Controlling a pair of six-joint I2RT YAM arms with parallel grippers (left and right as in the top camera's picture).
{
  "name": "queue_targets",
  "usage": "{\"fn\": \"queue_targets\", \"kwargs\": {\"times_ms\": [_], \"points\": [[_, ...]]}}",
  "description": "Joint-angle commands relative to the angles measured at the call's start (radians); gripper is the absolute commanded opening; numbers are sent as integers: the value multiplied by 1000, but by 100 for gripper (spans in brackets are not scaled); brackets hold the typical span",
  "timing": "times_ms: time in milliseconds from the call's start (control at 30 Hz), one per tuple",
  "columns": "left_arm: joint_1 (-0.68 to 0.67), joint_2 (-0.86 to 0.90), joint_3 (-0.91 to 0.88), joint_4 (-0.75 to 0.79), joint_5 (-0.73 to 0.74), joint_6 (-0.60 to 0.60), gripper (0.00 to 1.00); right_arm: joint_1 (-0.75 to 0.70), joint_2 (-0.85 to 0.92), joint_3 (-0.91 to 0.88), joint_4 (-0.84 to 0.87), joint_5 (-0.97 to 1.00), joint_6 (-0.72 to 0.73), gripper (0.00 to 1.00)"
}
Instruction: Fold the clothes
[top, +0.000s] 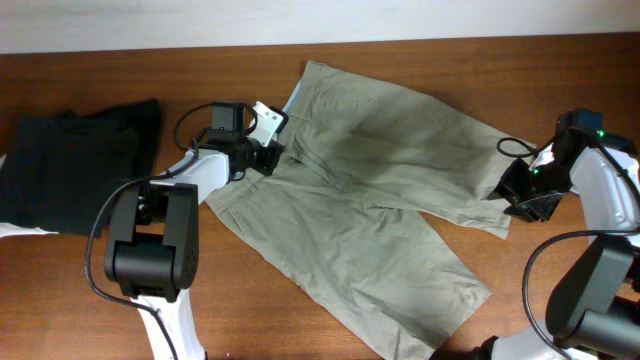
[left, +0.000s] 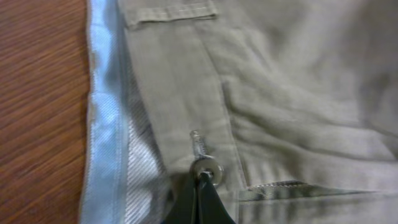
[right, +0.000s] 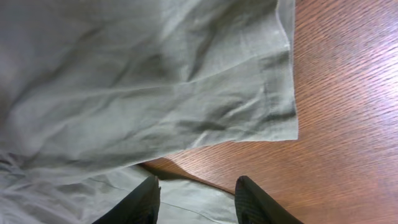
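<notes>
Light khaki cotton shorts (top: 370, 190) lie spread across the brown wooden tabletop (top: 90, 310), the left claw (left: 199, 186) closed at their blue-lined waistband edge, the right claw (right: 199, 194) open at their leg hem, wood showing beyond.

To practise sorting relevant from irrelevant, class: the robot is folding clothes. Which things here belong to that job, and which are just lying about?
Part of the job:
khaki shorts
left gripper, at the waistband
right gripper, by a leg hem

Just lying about:
dark folded garments, at the left end of the table
</notes>
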Motion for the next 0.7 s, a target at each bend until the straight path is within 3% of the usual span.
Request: {"fn": "queue_targets", "kwargs": {"times_ms": [0, 100, 233, 367, 500, 600, 667], "points": [[24, 16, 27, -19, -389, -168, 0, 4, -7, 6, 0, 42, 0, 44], [79, 16, 27, -117, -503, -167, 0, 4, -7, 6, 14, 42, -36, 44], [163, 16, 27, -226, -510, -171, 0, 5, -4, 4, 23, 42, -41, 51], [202, 1, 28, -295, -298, -115, 1, 5, 9, -59, 53, 41, -40, 52], [149, -79, 30, -290, -81, -2, 32, 5, 11, -82, 99, 30, -40, 53], [84, -111, 32, -232, -75, 15, 59, 5, 11, -82, 102, 29, -40, 53], [50, -106, 32, -179, -76, 18, 66, 5, 11, -82, 97, 29, -41, 53]]}}
